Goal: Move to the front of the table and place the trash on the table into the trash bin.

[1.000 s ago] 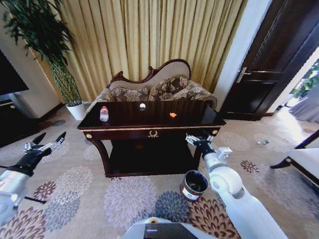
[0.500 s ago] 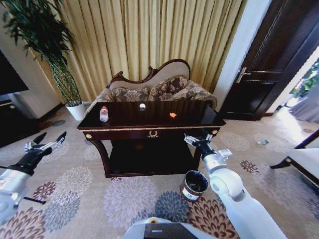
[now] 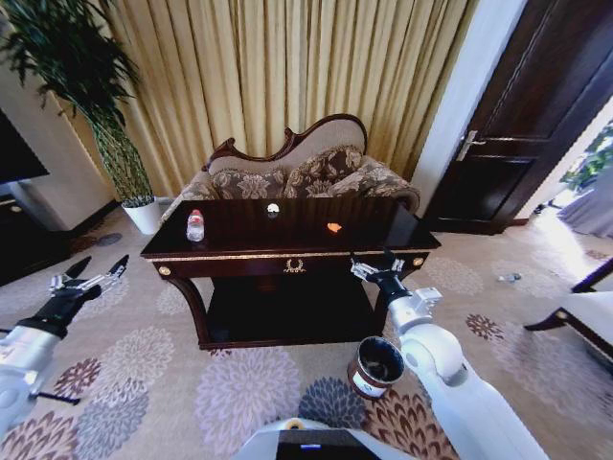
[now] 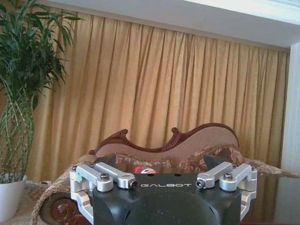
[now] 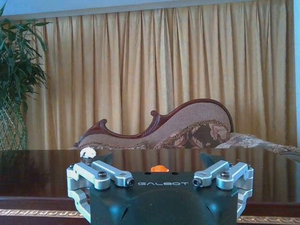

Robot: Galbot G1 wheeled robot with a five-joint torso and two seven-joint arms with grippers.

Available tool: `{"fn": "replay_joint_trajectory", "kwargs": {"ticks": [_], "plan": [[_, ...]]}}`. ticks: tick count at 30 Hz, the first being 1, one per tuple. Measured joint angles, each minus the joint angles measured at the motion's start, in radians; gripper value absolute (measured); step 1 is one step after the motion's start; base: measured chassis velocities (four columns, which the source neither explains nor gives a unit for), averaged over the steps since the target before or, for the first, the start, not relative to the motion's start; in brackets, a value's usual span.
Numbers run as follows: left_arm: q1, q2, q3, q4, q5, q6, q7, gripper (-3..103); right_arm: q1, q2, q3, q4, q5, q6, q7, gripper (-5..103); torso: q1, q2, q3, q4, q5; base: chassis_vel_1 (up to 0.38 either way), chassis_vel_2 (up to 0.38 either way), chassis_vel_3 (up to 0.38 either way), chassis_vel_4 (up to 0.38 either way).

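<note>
— Where is the trash placed relative to the fingers?

— The bottle (image 3: 195,225), a white scrap (image 3: 273,207) and an orange scrap (image 3: 333,228) are seen on the table (image 3: 287,251). The orange scrap is found just beyond the spread fingers of the right gripper (image 3: 375,267), the bin (image 3: 374,366) below them.

— And the left gripper (image 3: 88,275)?

— It is held open, well apart from the bottle.
</note>
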Motion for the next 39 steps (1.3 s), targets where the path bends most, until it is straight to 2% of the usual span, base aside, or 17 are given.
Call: {"fn": "replay_joint_trajectory", "kwargs": {"ticks": [29, 39], "plan": [[-0.009, -0.002, 0.018, 0.006, 0.013, -0.004, 0.005, 100, 0.008, 0.003, -0.024, -0.007, -0.013, -0.007, 0.009, 100, 0.000, 0.000, 0.000, -0.0001, 0.0000, -0.099, 0.103, 0.107, -0.108], [-0.009, -0.011, 0.018, -0.004, 0.016, -0.001, 0.003, 100, 0.095, -0.054, -0.045, -0.044, 0.053, -0.063, 0.050, 100, 0.000, 0.000, 0.000, 0.0001, 0.0003, -0.007, 0.007, 0.006, -0.012]]}}
